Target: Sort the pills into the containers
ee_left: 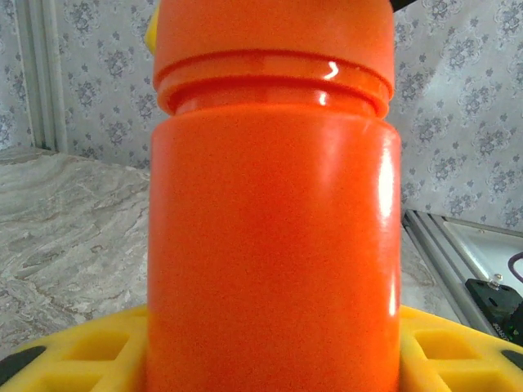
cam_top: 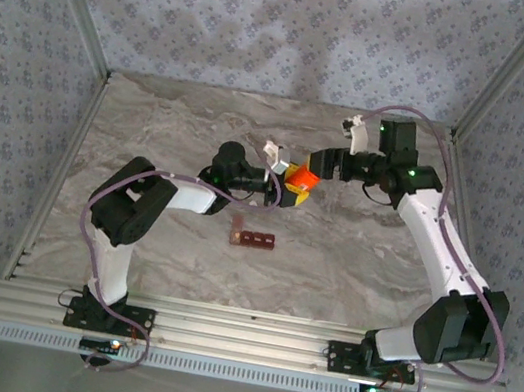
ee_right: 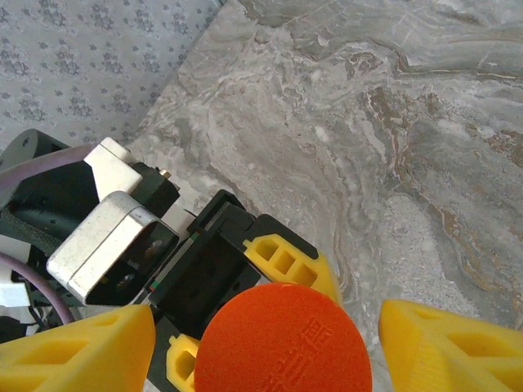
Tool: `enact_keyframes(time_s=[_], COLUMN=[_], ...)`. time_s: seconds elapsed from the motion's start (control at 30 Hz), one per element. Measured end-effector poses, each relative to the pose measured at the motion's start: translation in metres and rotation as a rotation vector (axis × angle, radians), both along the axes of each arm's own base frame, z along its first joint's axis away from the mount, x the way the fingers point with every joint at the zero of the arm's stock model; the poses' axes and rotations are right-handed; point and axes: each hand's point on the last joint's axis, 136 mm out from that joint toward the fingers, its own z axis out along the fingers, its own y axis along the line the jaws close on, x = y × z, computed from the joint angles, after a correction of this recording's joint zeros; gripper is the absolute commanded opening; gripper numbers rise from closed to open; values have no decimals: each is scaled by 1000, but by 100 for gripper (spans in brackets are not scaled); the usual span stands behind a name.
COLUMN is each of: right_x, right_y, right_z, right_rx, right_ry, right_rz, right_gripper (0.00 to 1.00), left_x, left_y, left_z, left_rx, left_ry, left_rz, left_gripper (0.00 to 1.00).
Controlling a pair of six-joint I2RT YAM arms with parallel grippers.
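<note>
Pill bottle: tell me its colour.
The pill bottle is orange, shown best in the left wrist view.

From your left wrist camera, the orange bottle crowds the frame. Its base runs off the bottom edge, its top off the upper edge, and it hides the table behind it. The left claw shows you only the yellow tops of its fingers, cut by the bottom edge, so where pads meet plastic is covered. From the right wrist, the cap and the right claw are clipped at the bottom edge, and the cap's raised lettering is unreadable. From above, the containers, toward the table's near edge, are too small to tell what any cell holds.
</note>
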Motion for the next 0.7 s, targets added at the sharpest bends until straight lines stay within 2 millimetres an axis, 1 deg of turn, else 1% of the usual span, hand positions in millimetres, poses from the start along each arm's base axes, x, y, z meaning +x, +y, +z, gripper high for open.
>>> enact_keyframes(time_s=[0.13,0.5,0.7], right_x=[-3,-2,0], right_y=[1,-1,1], right_z=[-4,-9,-9], right_rx=[-13,-38,-38], right_ry=[14,24,21], right_rz=[6,-10,-20], right_gripper=[68,44,41], left_x=[0,-1,1], left_y=[0,0,1], left_z=[0,0,0], left_rx=[0,1,0], left_ry=[0,1,4], left_rz=[0,-7,2], left_gripper=[0,0,0])
